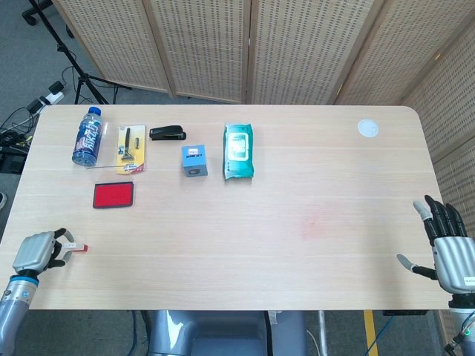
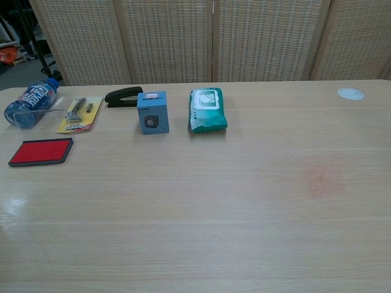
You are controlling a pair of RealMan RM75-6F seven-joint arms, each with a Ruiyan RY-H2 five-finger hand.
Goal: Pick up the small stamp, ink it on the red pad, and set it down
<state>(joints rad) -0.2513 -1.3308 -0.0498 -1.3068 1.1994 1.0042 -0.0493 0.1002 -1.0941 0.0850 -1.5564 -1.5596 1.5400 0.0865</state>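
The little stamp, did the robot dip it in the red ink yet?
Not yet. The left hand is just closing its fingers on the small stamp at the table's near edge. Still left: lifting it, pressing it on the red pad, and setting it down.

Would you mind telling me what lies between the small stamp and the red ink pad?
Nothing: in the head view, only bare table separates the small stamp, beside the left hand, from the red pad.
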